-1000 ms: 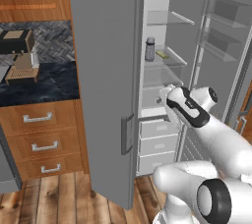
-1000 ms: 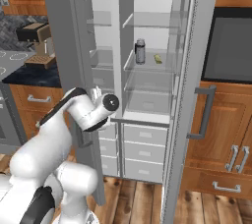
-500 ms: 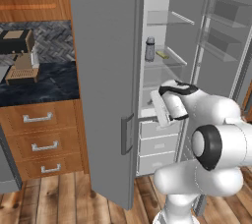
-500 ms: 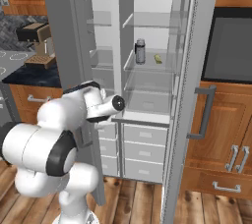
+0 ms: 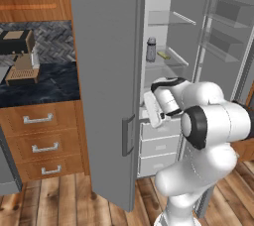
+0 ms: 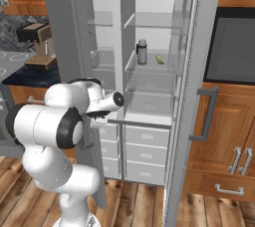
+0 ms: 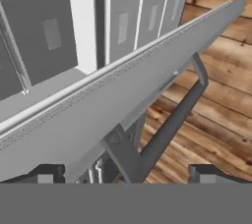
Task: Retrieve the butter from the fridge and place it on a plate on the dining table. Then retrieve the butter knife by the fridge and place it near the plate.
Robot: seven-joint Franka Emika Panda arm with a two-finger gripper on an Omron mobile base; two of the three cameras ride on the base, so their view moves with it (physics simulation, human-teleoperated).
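On the middle clear shelf of the fridge (image 6: 149,32), both doors open, the butter (image 6: 160,59) lies flat just right of a grey bottle (image 6: 142,52), near it but not touching; same pair visible from the left base view, butter (image 5: 164,56) beside bottle (image 5: 151,49). End effector (image 5: 152,110) sits low in front of the white drawers (image 6: 147,154), below the butter's shelf and apart from it, fingers spread wide, holding nothing. Hand view looks down along the edge of a fridge door, its bar handle (image 7: 172,120) between the two fingertips (image 7: 204,173), wood floor (image 7: 216,95) behind. Coffee machine (image 5: 21,54) stands on the black table (image 5: 34,88) left of the fridge.
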